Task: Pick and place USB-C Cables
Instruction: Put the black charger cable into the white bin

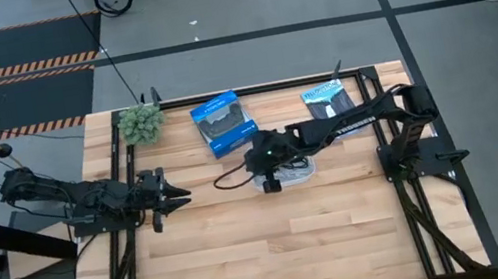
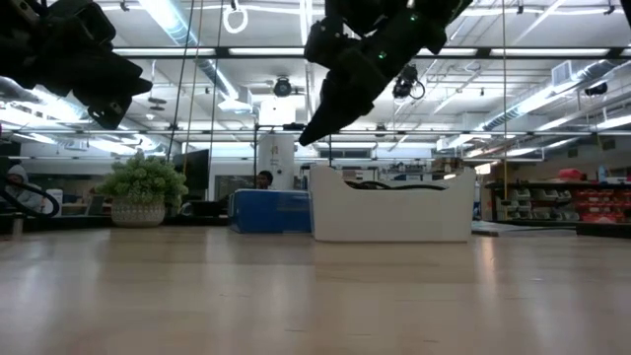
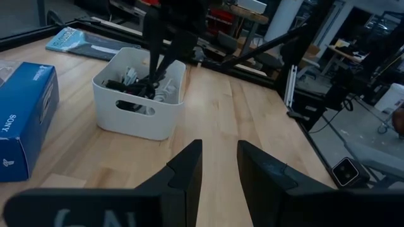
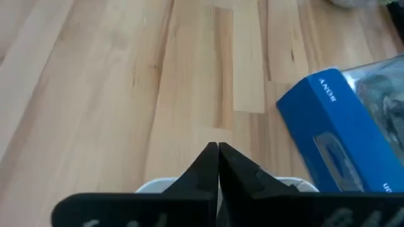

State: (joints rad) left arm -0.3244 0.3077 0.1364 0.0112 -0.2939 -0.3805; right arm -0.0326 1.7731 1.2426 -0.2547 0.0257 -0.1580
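A white bin point(image 1: 303, 177) point(image 2: 391, 212) point(image 3: 136, 116) stands mid-table and holds a tangle of bundled cables point(image 3: 140, 83), black and white ones showing; a dark loop point(image 2: 394, 184) peeks over its rim. My right gripper point(image 1: 268, 182) point(image 2: 304, 138) point(image 4: 218, 154) hangs just above the bin's left end, slanting down, shut, with nothing between its fingers. The bin's rim point(image 4: 154, 186) shows below it. My left gripper point(image 1: 181, 199) point(image 2: 110, 110) point(image 3: 219, 161) waits open near the table's left side, raised off the wood and facing the bin.
A blue box point(image 1: 224, 123) point(image 2: 271, 210) point(image 3: 22, 120) point(image 4: 334, 126) lies just beyond the bin toward the far edge. A black-and-white packet point(image 1: 329, 101) point(image 3: 76, 41) sits far right of it, and a small potted plant point(image 1: 140, 123) point(image 2: 143, 187) at the far left corner. Bare wood point(image 1: 279, 256) fills the near half.
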